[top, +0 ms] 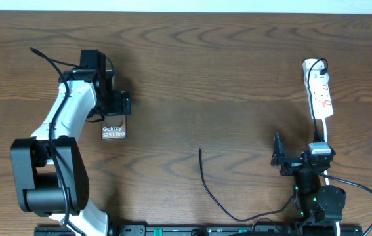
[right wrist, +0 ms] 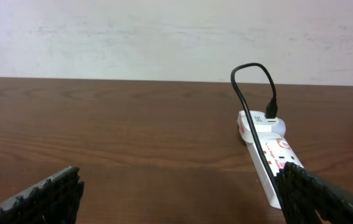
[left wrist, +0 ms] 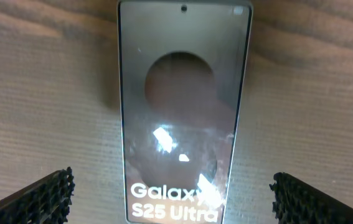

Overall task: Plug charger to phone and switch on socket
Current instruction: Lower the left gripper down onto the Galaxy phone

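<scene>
The phone (top: 114,131) lies flat on the table at the left, screen up, with white "Galaxy S25 Ultra" lettering. My left gripper (top: 116,105) hovers over its far end, open and empty. In the left wrist view the phone (left wrist: 182,106) lies between the two open fingers (left wrist: 173,190), untouched. The charger cable (top: 206,187) lies loose in the middle, its plug tip (top: 200,151) pointing away from me. The white socket (top: 319,92) lies at the right. My right gripper (top: 300,158) is open and empty just in front of it. In the right wrist view the socket (right wrist: 264,160) has a black cable (right wrist: 251,93) plugged in.
The wooden table (top: 225,78) runs to a pale wall (right wrist: 164,37) at the back. The socket's white cord (top: 325,134) runs down past the right arm. A thin black cable (top: 48,59) loops by the left arm.
</scene>
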You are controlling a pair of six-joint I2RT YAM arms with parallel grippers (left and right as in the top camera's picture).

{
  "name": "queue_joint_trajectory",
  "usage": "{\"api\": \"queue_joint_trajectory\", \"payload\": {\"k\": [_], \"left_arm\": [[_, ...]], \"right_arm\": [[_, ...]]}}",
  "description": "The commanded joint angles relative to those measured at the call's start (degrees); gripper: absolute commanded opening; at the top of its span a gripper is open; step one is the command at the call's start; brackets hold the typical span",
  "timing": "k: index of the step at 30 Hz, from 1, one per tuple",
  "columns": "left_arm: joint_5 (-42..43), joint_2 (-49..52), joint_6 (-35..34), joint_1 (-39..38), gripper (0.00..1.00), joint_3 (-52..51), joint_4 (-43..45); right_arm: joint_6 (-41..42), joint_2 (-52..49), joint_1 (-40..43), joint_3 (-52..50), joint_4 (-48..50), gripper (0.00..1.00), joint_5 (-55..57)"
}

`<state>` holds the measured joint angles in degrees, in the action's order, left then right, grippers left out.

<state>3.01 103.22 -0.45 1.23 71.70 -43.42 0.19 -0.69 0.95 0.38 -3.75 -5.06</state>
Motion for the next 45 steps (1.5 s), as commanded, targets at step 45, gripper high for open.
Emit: {"api": "queue_joint_trajectory", "payload": {"k": [45], "left_arm": [[2.3,4.3,-1.1,-0.1,0.99,-4.0,6.3]], "right_arm": [[-0.7,0.3,-0.2,-0.1,-0.3,0.99,0.6]]}}
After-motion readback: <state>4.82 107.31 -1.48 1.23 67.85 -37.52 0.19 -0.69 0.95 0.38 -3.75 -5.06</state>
